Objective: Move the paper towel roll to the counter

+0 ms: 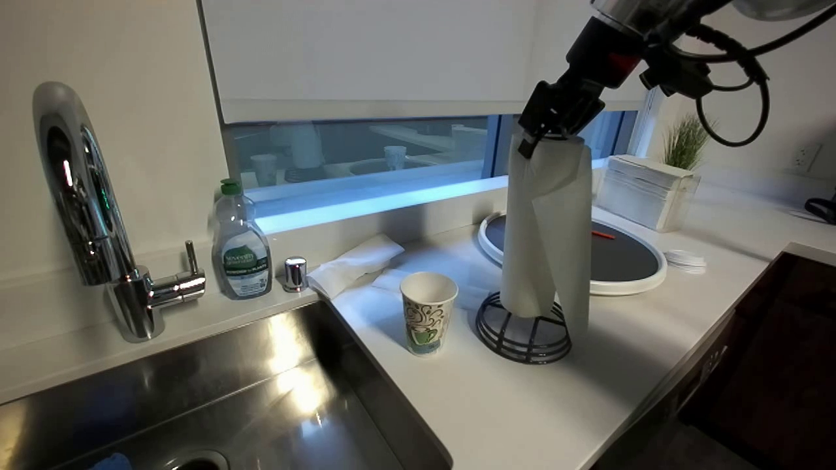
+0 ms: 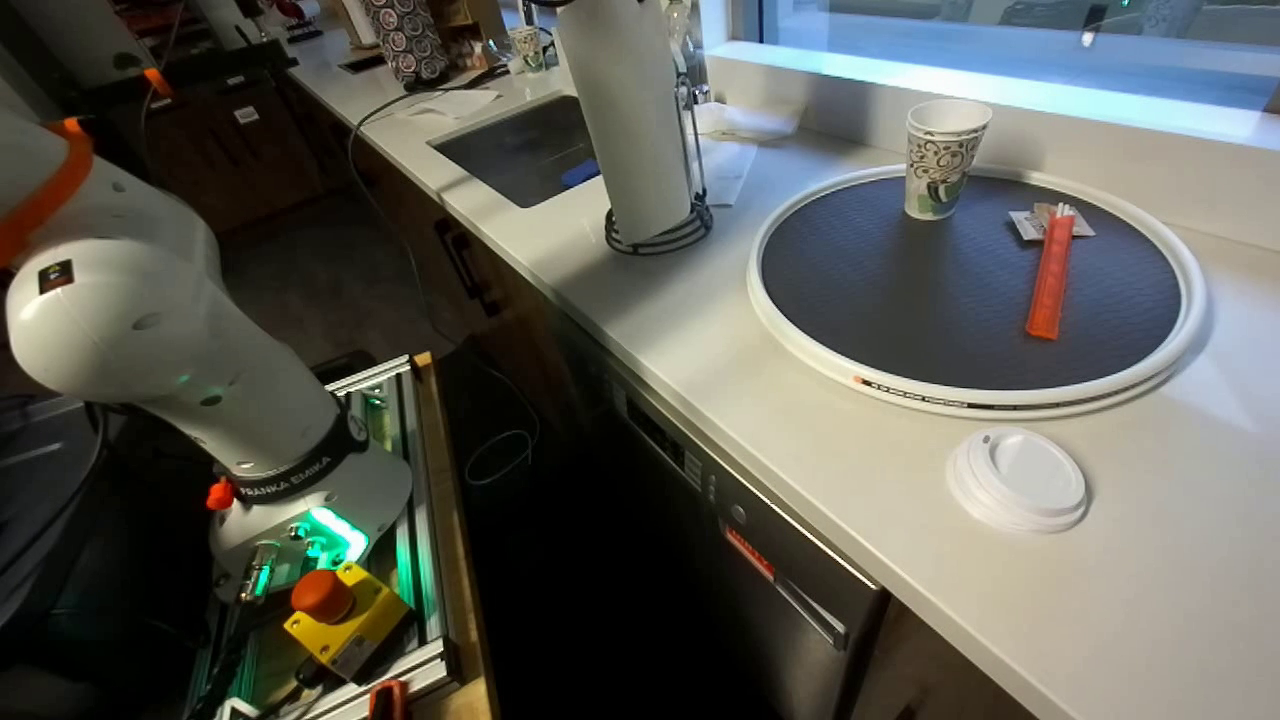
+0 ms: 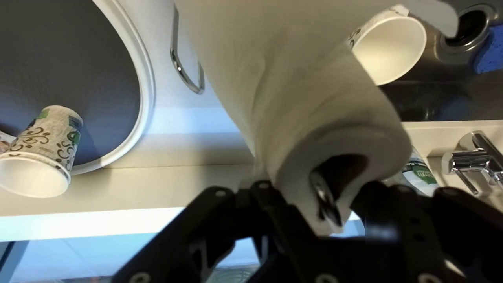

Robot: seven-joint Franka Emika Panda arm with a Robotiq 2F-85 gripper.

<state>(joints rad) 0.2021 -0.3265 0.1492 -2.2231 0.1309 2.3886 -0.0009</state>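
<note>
The white paper towel roll stands slightly tilted on the black wire holder, with a loose sheet hanging down one side. The roll and holder also show in an exterior view, where the roll's top is cut off. My gripper is at the roll's top, pointing down. In the wrist view my fingers are on both sides of the roll's top end, which is squeezed out of shape, with the metal rod in its core. The white counter lies around the holder.
A paper cup stands between holder and sink. A round dark tray holds another cup and an orange packet. White lids, a soap bottle, a faucet and crumpled paper are nearby.
</note>
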